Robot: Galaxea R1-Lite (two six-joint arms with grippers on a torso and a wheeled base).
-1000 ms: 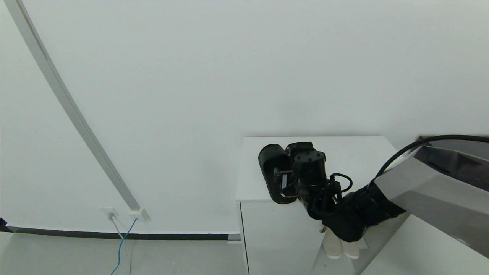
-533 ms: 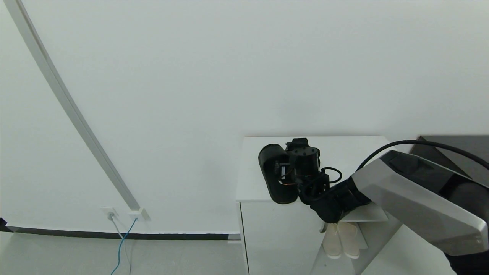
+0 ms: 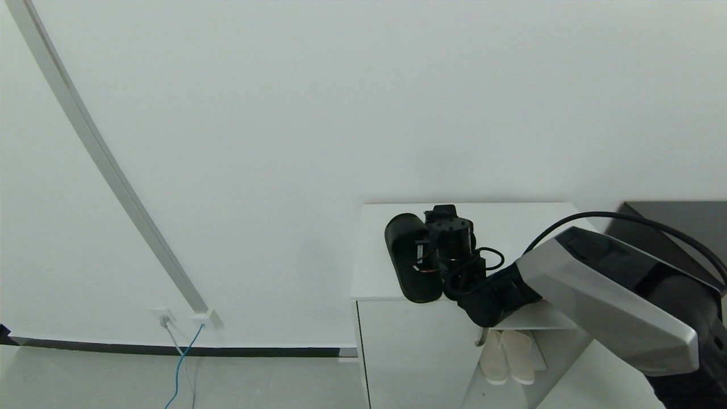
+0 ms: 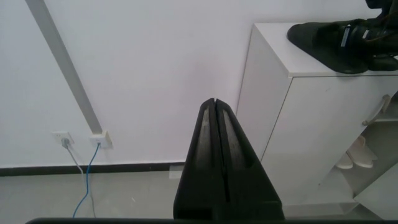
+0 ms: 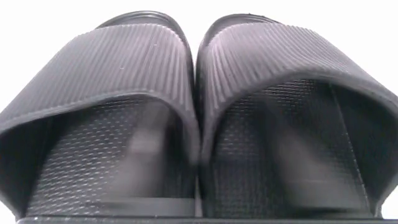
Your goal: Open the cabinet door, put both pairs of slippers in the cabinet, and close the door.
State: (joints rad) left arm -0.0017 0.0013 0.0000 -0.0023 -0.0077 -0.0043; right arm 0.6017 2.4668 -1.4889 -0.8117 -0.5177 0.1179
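Left fingers (image 4: 227, 149): pressed together, empty, low, well apart from the cabinet (image 4: 298, 124).
Right gripper (image 3: 446, 236): at the black pair, the nearer arm by far; its grip I cannot tell.
Cabinet: open below my right arm.
Black pair (image 3: 410, 267): on top, side by side, long axis front-to-back, strap openings facing my right wrist.
White pair (image 3: 505, 357): on the shelf inside.
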